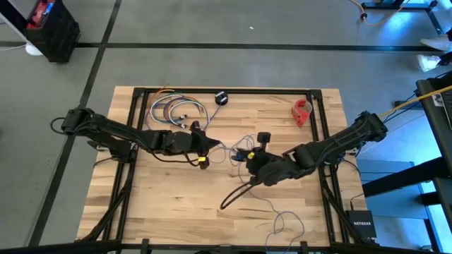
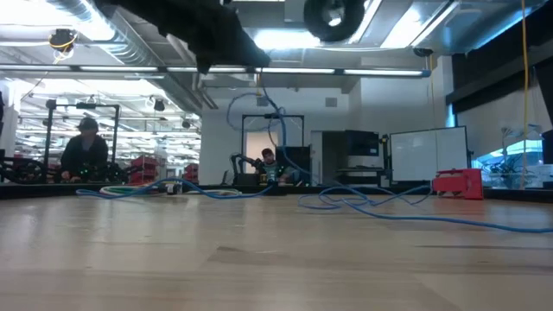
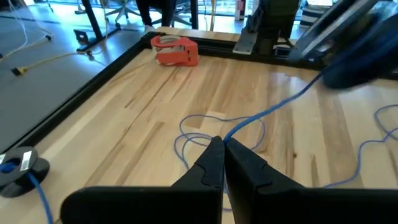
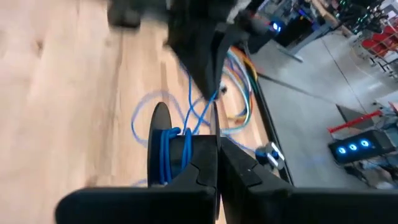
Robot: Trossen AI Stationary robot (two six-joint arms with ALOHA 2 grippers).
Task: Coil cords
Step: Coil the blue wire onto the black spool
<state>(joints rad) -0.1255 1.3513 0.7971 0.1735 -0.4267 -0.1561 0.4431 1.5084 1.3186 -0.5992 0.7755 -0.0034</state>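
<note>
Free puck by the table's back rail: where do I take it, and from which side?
Grip the black puck across its round rim, coming straight down: it lies flat on the table, so only the rim offers opposing sides. Probably close clear of the cord leaving it.

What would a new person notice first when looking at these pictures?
The two grippers meet at the table's middle: the left gripper is shut on the thin cord, and the right gripper is shut on a spool wound with it. A red object lies near the table's far right corner.
</note>
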